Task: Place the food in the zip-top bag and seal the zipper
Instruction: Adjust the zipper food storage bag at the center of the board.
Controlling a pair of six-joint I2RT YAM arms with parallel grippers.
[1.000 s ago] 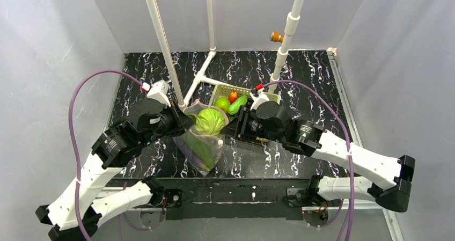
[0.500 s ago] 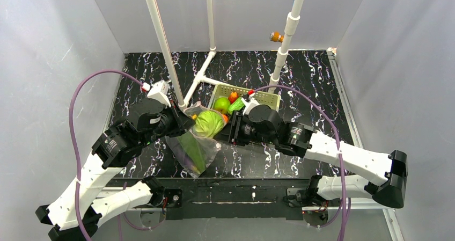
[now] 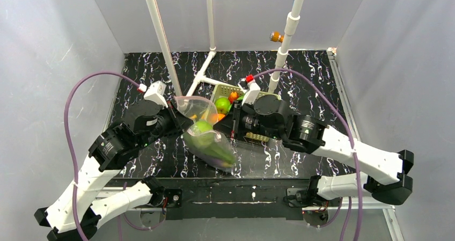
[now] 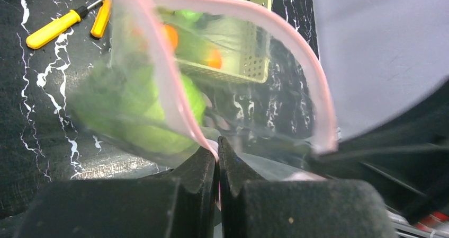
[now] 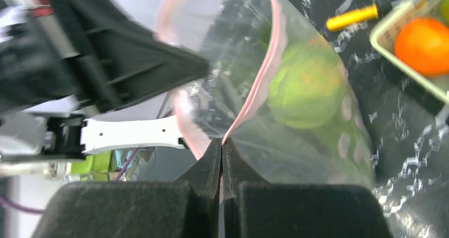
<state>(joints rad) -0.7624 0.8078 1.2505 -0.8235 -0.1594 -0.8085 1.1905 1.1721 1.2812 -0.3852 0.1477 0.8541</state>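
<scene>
The clear zip-top bag (image 3: 199, 108) hangs in the air between my two grippers, its mouth open and its body slanting down to the right. The pale-green cabbage (image 3: 202, 129) sits inside it; it also shows in the right wrist view (image 5: 304, 84). A dark green and purple mass (image 3: 219, 154), the leaves and eggplant, lies lower in the bag. My left gripper (image 4: 217, 149) is shut on the pink zipper (image 4: 168, 84) at one side of the mouth. My right gripper (image 5: 222, 141) is shut on the zipper (image 5: 253, 97) at the other side.
The yellow-green slotted basket (image 3: 258, 137) stands behind the bag, under my right wrist, holding a green fruit (image 3: 222, 104) and orange fruits (image 5: 423, 36). Yellow-handled tools (image 4: 53, 28) lie on the black marbled table. White pipe posts (image 3: 161, 42) rise behind the bag.
The cabbage has slid from the mouth down into the bag. The bag's lower end has swung right, the mouth has opened wider, and the right arm has moved up and a little toward the left gripper.
</scene>
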